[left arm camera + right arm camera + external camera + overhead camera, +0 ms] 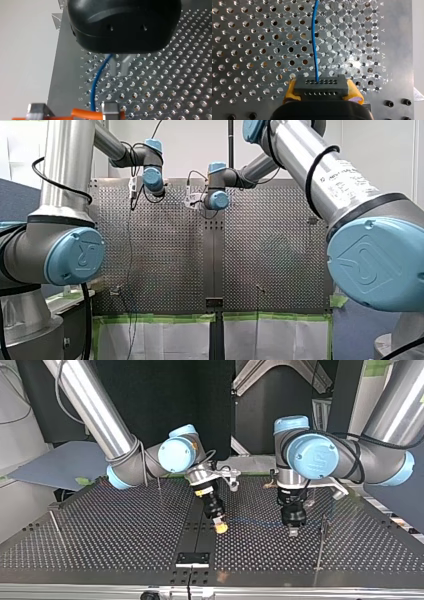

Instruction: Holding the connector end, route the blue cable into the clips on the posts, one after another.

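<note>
The blue cable runs from a dark grey connector, which my right gripper holds shut between its yellow pads. In the top view my right gripper hangs low over the table's middle. The blue cable lies along the table to my left gripper. In the left wrist view my left gripper shows metal fingers with a narrow gap between them. The blue cable passes beside them, and its far part is hidden under the gripper body.
Thin posts stand on the perforated table: one close beside my left gripper, one at the top view's left, one further back. A black plate lies near the table's edge closest to the top view's camera.
</note>
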Action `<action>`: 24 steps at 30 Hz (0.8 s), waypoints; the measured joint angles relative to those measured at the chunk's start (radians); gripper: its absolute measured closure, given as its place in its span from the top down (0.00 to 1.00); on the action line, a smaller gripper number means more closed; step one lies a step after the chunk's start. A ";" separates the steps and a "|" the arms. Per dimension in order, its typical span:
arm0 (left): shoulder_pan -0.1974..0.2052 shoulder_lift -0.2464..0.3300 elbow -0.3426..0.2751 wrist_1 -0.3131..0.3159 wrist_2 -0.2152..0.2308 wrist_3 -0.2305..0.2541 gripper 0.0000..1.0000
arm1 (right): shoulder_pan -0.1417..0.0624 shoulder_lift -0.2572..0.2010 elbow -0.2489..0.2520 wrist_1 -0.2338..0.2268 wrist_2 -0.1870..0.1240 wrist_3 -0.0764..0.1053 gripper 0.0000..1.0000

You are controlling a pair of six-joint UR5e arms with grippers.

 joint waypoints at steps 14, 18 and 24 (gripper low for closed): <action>-0.004 0.000 0.000 -0.005 -0.006 -0.002 0.00 | 0.000 0.000 0.001 0.006 -0.001 0.001 0.00; -0.014 0.000 0.000 0.002 -0.007 -0.006 0.00 | -0.002 0.000 0.010 0.012 0.001 -0.001 0.00; -0.031 -0.006 0.000 0.006 -0.008 -0.030 0.00 | -0.009 0.000 0.052 0.010 0.016 -0.008 0.00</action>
